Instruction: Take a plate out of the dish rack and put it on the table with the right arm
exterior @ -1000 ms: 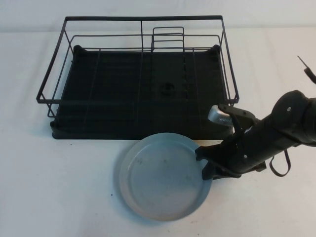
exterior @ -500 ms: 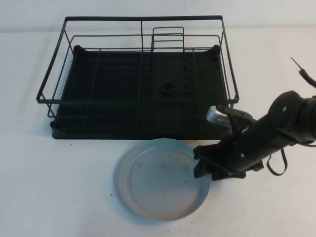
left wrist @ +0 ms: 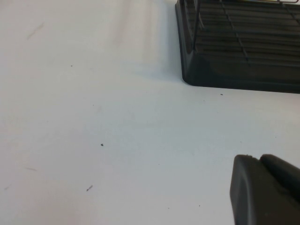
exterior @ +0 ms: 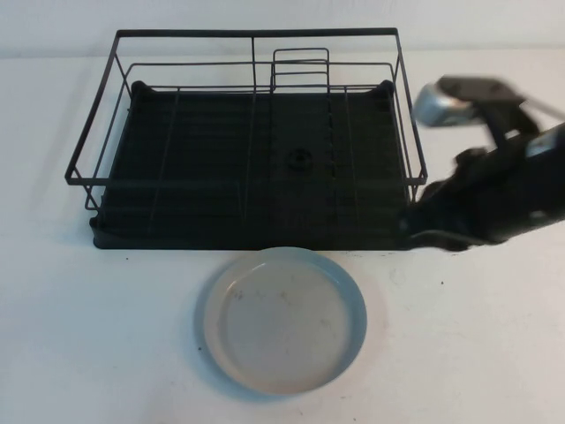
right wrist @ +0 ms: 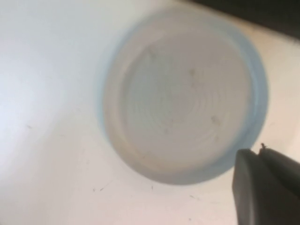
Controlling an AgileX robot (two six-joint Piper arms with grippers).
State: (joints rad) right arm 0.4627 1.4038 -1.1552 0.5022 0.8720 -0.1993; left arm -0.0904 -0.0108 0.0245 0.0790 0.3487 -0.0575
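The pale grey-blue plate (exterior: 284, 320) lies flat on the white table (exterior: 97, 336), just in front of the black wire dish rack (exterior: 247, 132), whose tray holds no dishes. My right arm (exterior: 503, 190) is raised at the right, beside the rack's right end. My right gripper (exterior: 413, 228) is apart from the plate, to its right and above it, shut and empty. In the right wrist view the plate (right wrist: 185, 98) lies below the closed gripper (right wrist: 259, 151). My left gripper (left wrist: 257, 158) shows only in the left wrist view, shut and empty above bare table.
A small wire divider (exterior: 300, 66) stands at the rack's back. A corner of the rack (left wrist: 234, 56) shows in the left wrist view. The rack's dark edge (right wrist: 262, 11) lies beyond the plate in the right wrist view.
My right gripper has let go of the plate's right rim and moved up and to the right, away from it. The plate has settled flat on the table.
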